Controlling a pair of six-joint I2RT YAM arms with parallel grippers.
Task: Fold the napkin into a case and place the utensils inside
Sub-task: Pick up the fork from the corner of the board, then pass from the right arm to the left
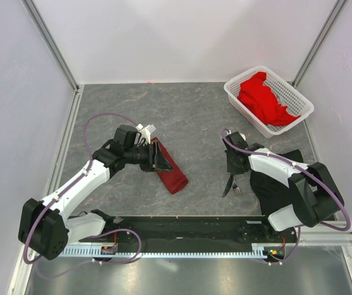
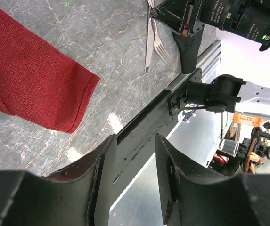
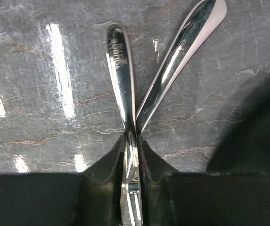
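The right gripper (image 3: 133,149) is clamping the crossed utensils (image 3: 120,80) well right of the case (image 1: 172,173) (keep both pinched together). The left gripper (image 2: 135,155), jaws apart, is hovering at the case's far end.

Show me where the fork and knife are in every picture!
Top external: fork and knife lie lower right of the middle, under the right end effector.
Left wrist: at the top edge, right of the middle.
Right wrist: in the middle, handles crossed, pinched.
Shared landmark: the grey marbled table.
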